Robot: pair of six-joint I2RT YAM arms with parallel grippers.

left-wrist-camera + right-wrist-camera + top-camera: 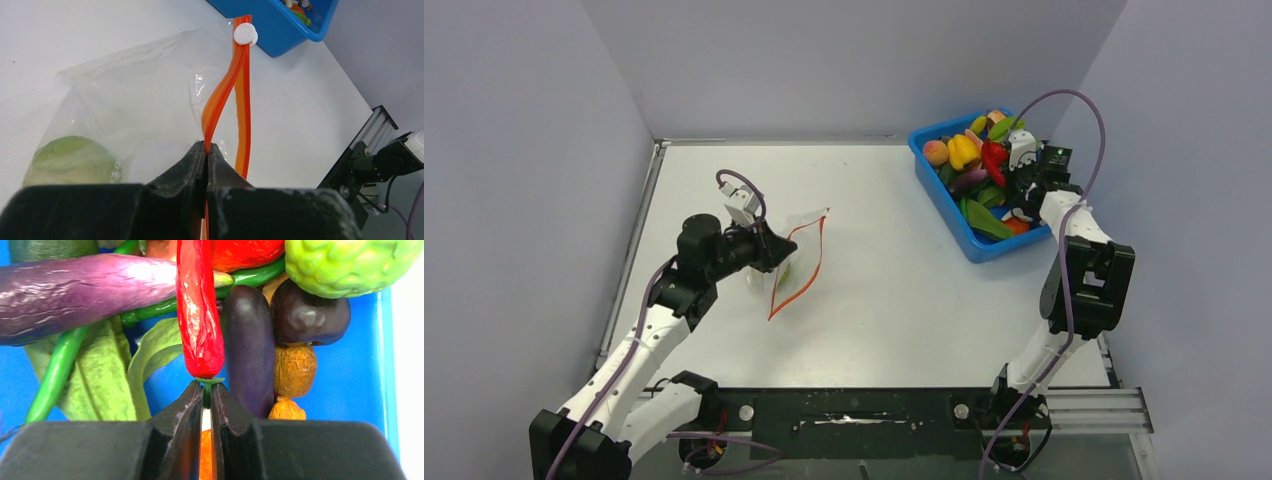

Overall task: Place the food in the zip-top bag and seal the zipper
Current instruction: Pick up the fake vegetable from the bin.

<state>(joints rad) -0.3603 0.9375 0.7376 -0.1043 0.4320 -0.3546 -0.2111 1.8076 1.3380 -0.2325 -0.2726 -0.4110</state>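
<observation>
The clear zip-top bag (796, 262) lies left of centre on the white table, its orange-red zipper (226, 90) parted, with a white slider (244, 33) at the far end. A green round food piece (70, 160) sits inside the bag. My left gripper (206, 146) is shut on one strip of the zipper; it also shows in the top view (776, 250). My right gripper (206, 386) is shut on the green stem of a red chili (199, 310) inside the blue tub (944, 205), over the other food; in the top view the right gripper (1024, 190) is above the tub.
The tub holds a purple eggplant (85, 282), dark purple pieces (248, 345), green leaves (105, 380), a green bumpy piece (345, 262), a yellow pepper (963, 150) and a peach (936, 152). Grey walls stand on three sides. A black rail (874, 408) runs along the near edge.
</observation>
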